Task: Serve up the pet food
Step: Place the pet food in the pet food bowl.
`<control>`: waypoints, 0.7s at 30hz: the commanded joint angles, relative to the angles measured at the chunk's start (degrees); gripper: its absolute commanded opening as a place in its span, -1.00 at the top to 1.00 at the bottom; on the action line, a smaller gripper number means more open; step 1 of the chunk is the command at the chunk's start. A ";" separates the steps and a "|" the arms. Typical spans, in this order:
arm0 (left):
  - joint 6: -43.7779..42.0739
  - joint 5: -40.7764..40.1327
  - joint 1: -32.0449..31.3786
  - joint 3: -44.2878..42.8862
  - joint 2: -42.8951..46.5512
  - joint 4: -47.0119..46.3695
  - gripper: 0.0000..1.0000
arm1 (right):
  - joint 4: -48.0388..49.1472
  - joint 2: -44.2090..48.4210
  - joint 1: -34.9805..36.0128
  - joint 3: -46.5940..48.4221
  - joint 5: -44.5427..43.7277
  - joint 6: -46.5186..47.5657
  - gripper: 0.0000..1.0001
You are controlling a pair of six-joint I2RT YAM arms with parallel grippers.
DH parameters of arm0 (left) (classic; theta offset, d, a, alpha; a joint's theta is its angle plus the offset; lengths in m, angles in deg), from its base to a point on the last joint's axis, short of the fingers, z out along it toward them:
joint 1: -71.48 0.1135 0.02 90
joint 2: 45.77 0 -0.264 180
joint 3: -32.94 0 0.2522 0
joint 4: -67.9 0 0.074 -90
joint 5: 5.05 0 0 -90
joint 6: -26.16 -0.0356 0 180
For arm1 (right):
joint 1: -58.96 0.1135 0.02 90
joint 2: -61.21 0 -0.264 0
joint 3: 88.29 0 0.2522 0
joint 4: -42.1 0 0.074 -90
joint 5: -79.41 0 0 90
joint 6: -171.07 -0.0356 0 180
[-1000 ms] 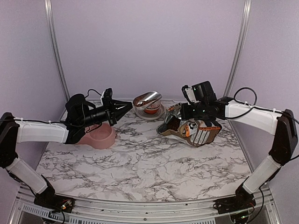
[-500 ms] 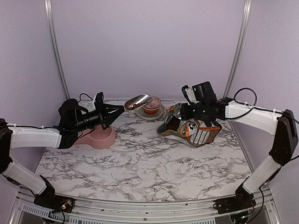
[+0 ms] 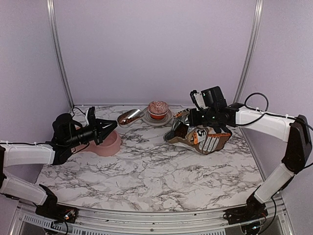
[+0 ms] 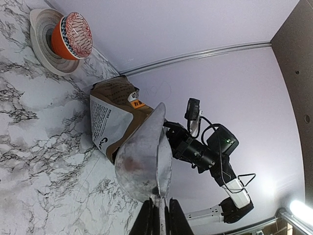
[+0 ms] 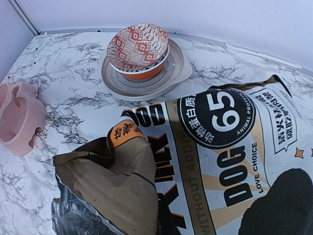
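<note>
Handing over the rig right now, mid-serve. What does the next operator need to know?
Left gripper: shut on the metal scoop, held in the air between the pink bowl and the plate.
Right gripper: shut, apparently pinching the dog food bag, its mouth open toward the scoop.
Done: no kibble visible in the pink bowl; scoop holds kibble.
Left: tip scoop into pink bowl.

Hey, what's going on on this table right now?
The left gripper is shut on the handle of a metal scoop, held in the air near the pink bowl. The right gripper pinches the top of the dog food bag, its open mouth facing the scoop. No kibble is visible in the pink bowl, but the scoop carries some.
</note>
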 commanded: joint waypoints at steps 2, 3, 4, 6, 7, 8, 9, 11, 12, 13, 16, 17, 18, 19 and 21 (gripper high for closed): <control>-2.45 -0.43 2.65 3.27 6.38 0.53 1.00 | 3.28 1.84 -1.41 -0.08 -1.39 -1.39 1.00; -2.88 -0.64 3.11 3.83 7.38 1.36 1.00 | 3.39 1.84 -1.41 -0.17 -1.29 -1.46 1.00; -3.38 -0.89 3.65 4.38 8.41 2.34 1.00 | 3.49 1.90 -1.40 -0.19 -1.24 -1.44 1.00; -4.32 -1.25 4.71 5.41 10.30 4.36 1.00 | 3.94 2.06 -1.42 -0.63 -1.35 -1.43 1.00; -4.56 -1.59 5.12 5.94 11.14 5.15 1.00 | 4.20 2.15 -1.40 -0.87 -1.36 -1.47 1.00; -4.64 -1.78 5.57 6.48 11.85 5.81 1.00 | 4.47 2.23 -1.42 -1.16 -1.37 -1.37 1.00; -4.69 -2.02 6.22 6.96 12.61 6.38 1.00 | 4.65 2.28 -1.44 -1.37 -1.39 -1.34 1.00; -5.00 -2.24 7.82 7.81 13.89 8.02 1.00 | 4.94 2.27 -1.38 -1.76 -1.34 -1.21 1.00; -5.00 -2.63 8.56 8.28 14.71 8.86 1.00 | 4.99 2.28 -1.43 -1.94 -1.36 -1.11 1.00; -5.14 -2.91 9.20 8.77 15.49 9.50 1.00 | 5.07 2.28 -1.44 -1.91 -1.37 -1.04 1.00; -6.37 -3.19 11.42 9.79 17.83 13.75 1.00 | 5.30 2.45 -1.42 -2.09 -1.41 -0.64 1.00; -6.74 -3.14 12.13 10.11 18.55 14.76 1.00 | 5.34 2.52 -1.43 -2.06 -1.45 -0.49 1.00; -6.95 -3.10 12.79 10.52 19.21 15.68 1.00 | 5.41 2.54 -1.43 -2.10 -1.43 -0.40 1.00; -6.99 -3.03 13.42 10.84 19.93 16.29 1.00 | 5.48 2.62 -1.45 -2.20 -1.49 -0.32 1.00; -7.32 -2.72 14.48 11.48 21.09 17.68 1.00 | 5.67 2.71 -1.43 -2.29 -1.54 -0.26 1.00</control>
